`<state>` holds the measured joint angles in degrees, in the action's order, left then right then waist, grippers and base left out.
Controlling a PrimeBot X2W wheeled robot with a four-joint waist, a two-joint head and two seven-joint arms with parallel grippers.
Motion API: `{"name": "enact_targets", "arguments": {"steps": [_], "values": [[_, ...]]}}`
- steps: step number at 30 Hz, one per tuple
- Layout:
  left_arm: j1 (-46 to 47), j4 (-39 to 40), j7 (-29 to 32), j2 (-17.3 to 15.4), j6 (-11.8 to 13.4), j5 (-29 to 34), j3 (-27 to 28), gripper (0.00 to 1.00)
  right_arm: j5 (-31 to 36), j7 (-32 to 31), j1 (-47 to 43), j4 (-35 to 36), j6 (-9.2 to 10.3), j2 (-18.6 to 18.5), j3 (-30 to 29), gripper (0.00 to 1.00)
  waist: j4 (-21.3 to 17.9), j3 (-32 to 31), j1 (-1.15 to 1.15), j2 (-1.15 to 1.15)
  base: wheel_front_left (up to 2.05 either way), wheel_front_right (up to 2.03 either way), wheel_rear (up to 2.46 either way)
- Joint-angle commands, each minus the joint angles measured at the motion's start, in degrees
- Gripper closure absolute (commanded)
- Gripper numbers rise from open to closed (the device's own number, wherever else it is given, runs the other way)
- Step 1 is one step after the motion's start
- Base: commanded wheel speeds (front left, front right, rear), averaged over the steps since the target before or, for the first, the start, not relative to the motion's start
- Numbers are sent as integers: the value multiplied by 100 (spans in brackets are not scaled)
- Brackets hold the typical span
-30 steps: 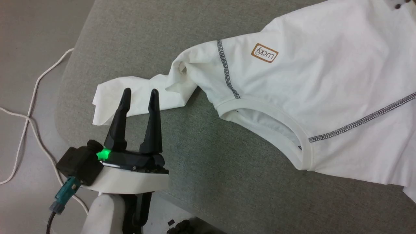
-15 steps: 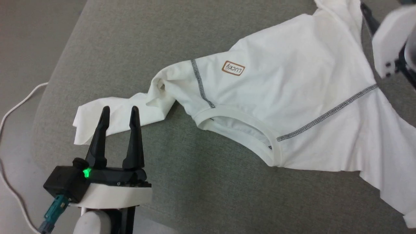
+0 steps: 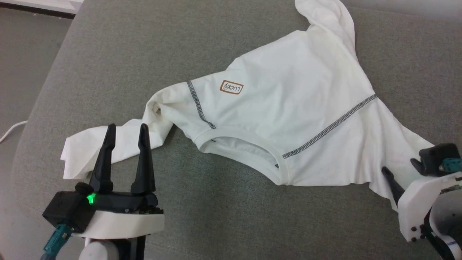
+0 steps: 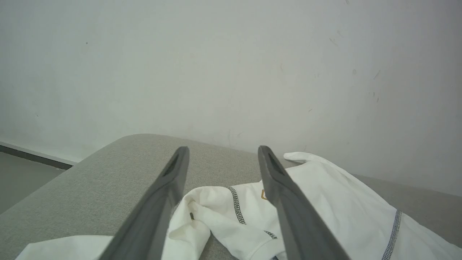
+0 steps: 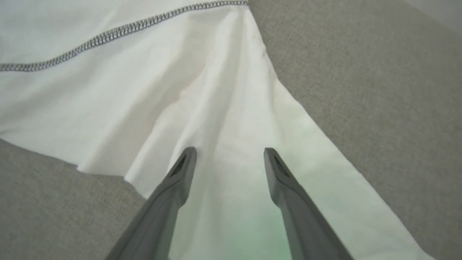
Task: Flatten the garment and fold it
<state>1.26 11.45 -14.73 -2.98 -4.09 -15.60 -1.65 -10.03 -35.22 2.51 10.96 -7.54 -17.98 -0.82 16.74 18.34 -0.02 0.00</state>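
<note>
Right hand has dropped from the top right of the head view to its lower right, and the camera has swung too, bringing more of the garment (image 3: 288,108) into frame. Starting at the left: the left hand (image 3: 127,127) sits at the lower left, its 2 dark fingers apart and gripping nothing, tips over the twisted left sleeve (image 3: 83,151); touching or not, I cannot tell. Moving across, the white shirt lies spread on the grey upholstered surface (image 3: 216,216), collar (image 3: 249,153) toward the robot, the brown-bordered label (image 3: 231,87) just beyond it, 2 zigzag seams running out from the neckline. Over to the right, the right hand (image 5: 230,151) is above the right sleeve (image 5: 231,108), fingers apart with cloth under them, nothing clamped.
</note>
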Motion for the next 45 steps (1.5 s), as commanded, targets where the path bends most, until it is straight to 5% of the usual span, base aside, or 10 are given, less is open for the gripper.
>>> {"name": "enact_targets", "arguments": {"steps": [1, 8, 9, 11, 18, 26, 35, 43, 45], "values": [[-38, 11, -27, 10, -53, 51, 13, 0, 76, 13, -62, 42, 5, -5, 16, 0, 34, -2, 2, 0, 0, 0, 0], [-67, -11, -27, 10, -57, 47, 37, 0, 428, 44, -283, -515, 5, -80, 197, 0, 221, -10, 2, 0, 0, 0, 0], [-67, -9, -27, 10, -59, 47, 41, 0, 466, 13, -261, -621, 5, -74, 216, 51, 233, -5, 2, 0, 0, 0, 0], [-63, -7, -27, 10, -62, 54, 49, 0, 518, -53, -198, -810, 5, -19, 193, 100, 242, 7, 2, 0, 0, 0, 0], [-27, 11, -27, 10, -71, 94, 88, 0, 618, 72, 51, -865, 5, 113, 118, 100, 37, -86, 2, 0, 0, 0, 0], [-139, 77, -27, 11, -75, 181, 174, 0, 508, 228, -25, -66, 5, 295, -72, 100, -482, -349, 2, 0, 0, 0, 0], [-258, 102, -27, 11, -113, 266, 255, 0, 586, -278, -749, 388, 5, -256, -971, 100, -854, -452, 2, 0, 0, 0, 0], [-363, 73, -27, 11, -164, 358, 258, 0, 668, 97, -891, -206, 5, -576, -1449, 100, -883, -442, 2, 0, 0, 0, 0], [-381, 65, -27, 11, -174, 378, 262, 0, 704, 294, -775, -325, 5, -523, -1307, 26, -889, -454, 2, 0, 0, 0, 0]]}}
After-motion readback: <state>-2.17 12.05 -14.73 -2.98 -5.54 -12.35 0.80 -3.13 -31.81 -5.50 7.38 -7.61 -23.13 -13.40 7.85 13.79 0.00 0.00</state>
